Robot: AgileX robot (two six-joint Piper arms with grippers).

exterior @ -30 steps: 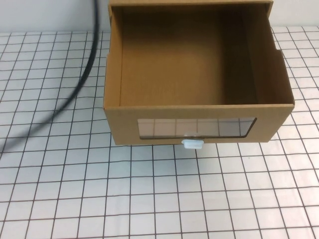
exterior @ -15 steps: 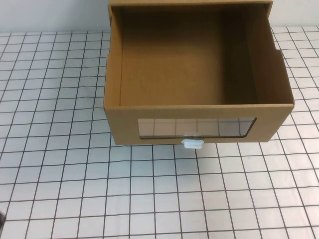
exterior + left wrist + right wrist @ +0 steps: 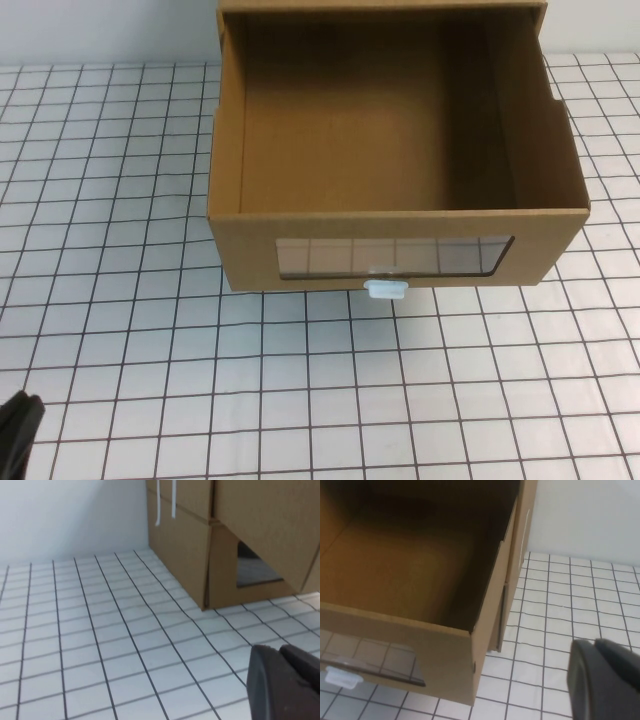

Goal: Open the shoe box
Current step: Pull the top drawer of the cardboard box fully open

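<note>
Left gripper (image 3: 281, 655), fingers together, sits at the white gridded table's (image 3: 300, 400) near-left edge. Right gripper (image 3: 596, 649), also closed, hovers beside the brown cardboard drawer-style shoe box (image 3: 400, 222), open at centre-back. Retreat without nudging it.

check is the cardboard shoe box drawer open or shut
Open: brown cardboard drawer pulled out, empty inside showing; left tool at near left, right tool beside it.

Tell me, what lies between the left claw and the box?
Nothing: bare checked table, in the high view. Left claw sits front-left; right claw hangs right of the box.
</note>
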